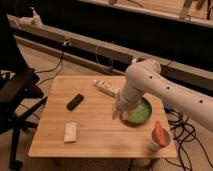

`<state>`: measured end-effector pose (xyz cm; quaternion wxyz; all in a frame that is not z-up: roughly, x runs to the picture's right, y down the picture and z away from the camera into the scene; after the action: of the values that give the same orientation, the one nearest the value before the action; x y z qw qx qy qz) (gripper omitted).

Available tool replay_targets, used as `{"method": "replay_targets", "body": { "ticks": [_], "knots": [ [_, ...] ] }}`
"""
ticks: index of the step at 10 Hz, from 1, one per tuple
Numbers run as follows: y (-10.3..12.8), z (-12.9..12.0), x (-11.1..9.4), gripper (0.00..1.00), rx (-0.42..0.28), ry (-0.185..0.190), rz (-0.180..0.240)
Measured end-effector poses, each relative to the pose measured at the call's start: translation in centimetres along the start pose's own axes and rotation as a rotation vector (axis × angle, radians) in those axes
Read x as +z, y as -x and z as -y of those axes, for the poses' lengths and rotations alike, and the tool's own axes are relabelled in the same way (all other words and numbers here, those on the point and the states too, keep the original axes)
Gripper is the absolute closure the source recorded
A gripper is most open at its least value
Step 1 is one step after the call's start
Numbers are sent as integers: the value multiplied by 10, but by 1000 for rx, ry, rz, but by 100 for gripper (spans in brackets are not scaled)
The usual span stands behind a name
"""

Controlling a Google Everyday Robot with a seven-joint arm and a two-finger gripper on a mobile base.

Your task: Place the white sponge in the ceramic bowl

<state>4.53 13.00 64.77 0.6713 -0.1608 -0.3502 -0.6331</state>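
The white sponge [70, 132] lies flat on the wooden table [95, 125] near its front left. The green ceramic bowl [141, 113] sits at the right side of the table, partly hidden by my arm. My gripper [119, 111] hangs at the end of the white arm just left of the bowl's rim, over the table's middle right, well apart from the sponge.
A black remote [75, 101] lies left of centre. A white tube-shaped bottle [107, 88] lies at the back. A small cup with an orange-red item [158, 138] stands at the front right corner. A black office chair [17, 95] stands at the left. Cables lie on the floor at right.
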Motion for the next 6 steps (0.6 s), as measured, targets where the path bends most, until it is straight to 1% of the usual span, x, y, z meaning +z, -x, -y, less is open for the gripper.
{"method": "replay_targets", "body": {
  "ticks": [1, 3, 4, 5, 6],
  "knots": [
    [-2, 16, 4, 50, -3, 0, 0],
    [-11, 26, 10, 32, -12, 6, -15],
    [-20, 24, 18, 24, -24, 6, -30],
    [-31, 18, 29, 20, -37, -4, -43],
    [-38, 14, 42, 20, -41, -19, -53]
  ]
}}
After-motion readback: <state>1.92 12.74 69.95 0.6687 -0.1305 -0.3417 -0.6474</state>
